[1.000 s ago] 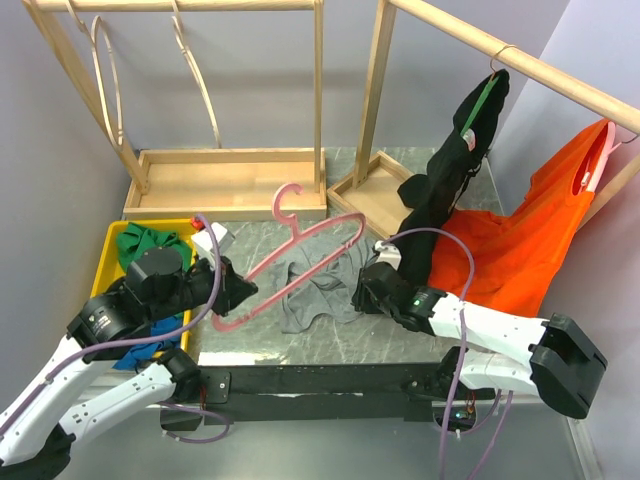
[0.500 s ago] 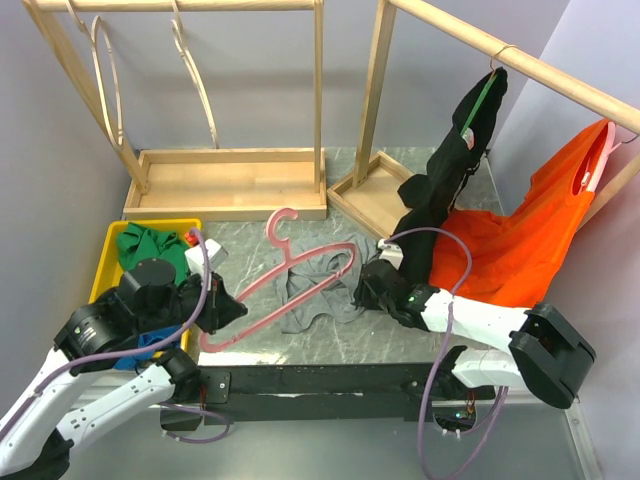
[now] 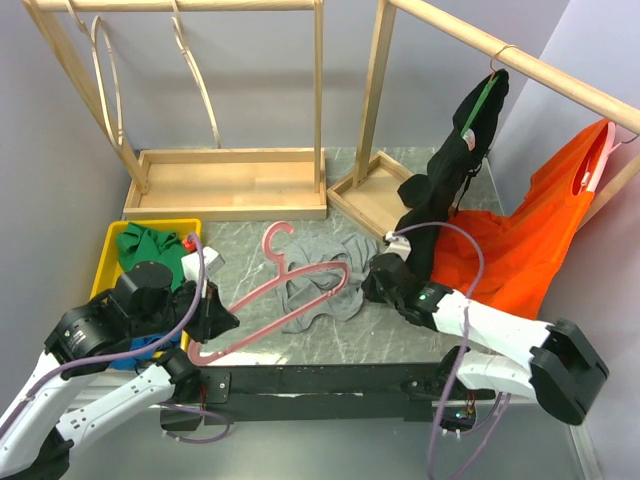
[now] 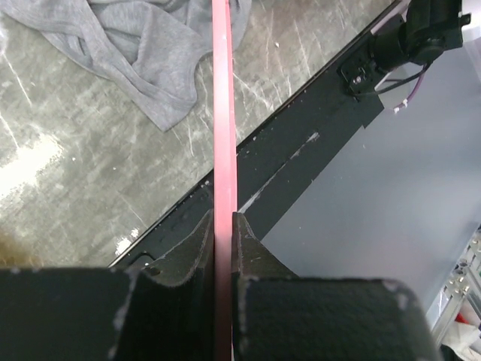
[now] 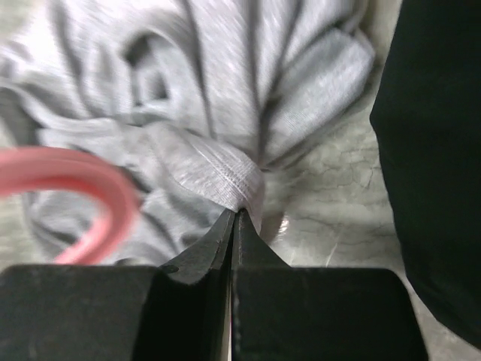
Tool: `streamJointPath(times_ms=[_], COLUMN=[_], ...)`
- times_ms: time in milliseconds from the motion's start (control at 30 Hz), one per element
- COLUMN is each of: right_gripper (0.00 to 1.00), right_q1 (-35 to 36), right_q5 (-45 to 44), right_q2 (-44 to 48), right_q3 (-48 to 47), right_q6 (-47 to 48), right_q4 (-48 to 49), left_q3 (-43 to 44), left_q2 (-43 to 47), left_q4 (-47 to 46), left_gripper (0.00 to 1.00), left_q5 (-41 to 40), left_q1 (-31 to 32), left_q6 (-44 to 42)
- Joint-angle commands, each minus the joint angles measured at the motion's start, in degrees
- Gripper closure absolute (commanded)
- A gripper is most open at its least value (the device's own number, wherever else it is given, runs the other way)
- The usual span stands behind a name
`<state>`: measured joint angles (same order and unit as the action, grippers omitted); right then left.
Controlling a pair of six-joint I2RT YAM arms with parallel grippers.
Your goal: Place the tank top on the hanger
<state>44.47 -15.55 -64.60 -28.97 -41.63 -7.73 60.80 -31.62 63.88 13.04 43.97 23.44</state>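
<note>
At the tank top's (image 3: 318, 300) edge the right hand (image 5: 234, 218) pinched fabric, the left hand (image 4: 223, 226) clamping the hanger (image 4: 223, 113) pointed lengthwise toward it.

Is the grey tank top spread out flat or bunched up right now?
Bunched up. The tank top lies in deep wrinkled folds, and the right gripper is shut, pinching a gathered tuft of its fabric.

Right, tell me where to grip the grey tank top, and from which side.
Pinch a raised fold at its right edge, coming from above: the tank top lies crumpled flat and the hanger crosses its left part. The right pincer is shut on such a fold.
</note>
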Motion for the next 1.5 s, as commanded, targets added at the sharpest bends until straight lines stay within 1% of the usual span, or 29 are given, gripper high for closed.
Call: streamJointPath(times_ms=[0, 200, 433, 633, 800, 900, 1000, 1033, 1100, 1300, 1367, 1400, 1467], right_gripper=[1.0, 1.0, 1.0, 1.0, 1.0, 1.0, 1.0, 1.0, 1.0, 1.0, 1.0, 1.0, 1.0], right_q1=[-0.3, -0.3, -0.3, -0.1, -0.1, 0.1, 0.1, 0.1, 0.0, 0.0, 0.0, 0.0, 0.0], right_q5=[-2.5, -1.5, 1.7, 2.5, 3.0, 2.7, 2.8, 2.9, 2.7, 3.5, 3.3, 3.3, 3.3], right_q2=[6.7, 9.9, 10.0, 10.6, 9.9, 9.4, 8.5, 8.3, 7.7, 6.2, 6.2, 6.2, 6.1], right_q3=[-4.2, -5.9, -7.6, -9.3, -12.6, -14.4, -16.6, -17.1, -18.3, -20.7, -20.9, -21.1, -21.3], right_q6=[1.5, 2.2, 2.6, 3.3, 4.0, 4.8, 5.5, 5.7, 6.0, 7.0, 7.3, 7.5, 7.8], right_q4=[-3.8, -6.6, -7.3, -8.7, -10.5, -11.3, -12.0, -12.2, -12.6, -13.6, -14.1, -14.2, -14.8], left_q3=[1.3, -0.7, -1.4, -2.5, -5.0, -4.3, -4.0, -4.6, -5.5, -12.0, -14.6, -15.5, -19.4], left_q2=[-1.7, -3.7, -6.6, -7.8, -8.5, -10.9, -11.9, -12.0, -12.3, -13.6, -12.9, -12.4, -10.8], left_q4=[-2.5, -5.5, -9.0, -12.3, -18.3, -18.1, -21.9, -24.9, -27.5, -38.7, -41.4, -44.2, -47.9], left_gripper=[0.99, 0.99, 0.99, 0.99, 0.99, 0.99, 0.99, 0.99, 0.99, 0.99, 0.99, 0.99, 0.99], left_q5=[2.3, 3.6, 2.4, 1.8, 2.2, 1.6, -0.6, -0.6, -1.3, -4.9, -6.4, -7.1, -9.2], left_q1=[0.2, 0.2, 0.3, 0.7, 1.1, 1.5, 2.9, 3.6, 4.4, 7.4, 7.9, 8.2, 8.3], left_q6=[-0.7, -1.8, -3.2, -4.5, -5.4, -5.4, -3.8, -3.6, -2.8, -1.8, -1.0, -0.6, 0.9])
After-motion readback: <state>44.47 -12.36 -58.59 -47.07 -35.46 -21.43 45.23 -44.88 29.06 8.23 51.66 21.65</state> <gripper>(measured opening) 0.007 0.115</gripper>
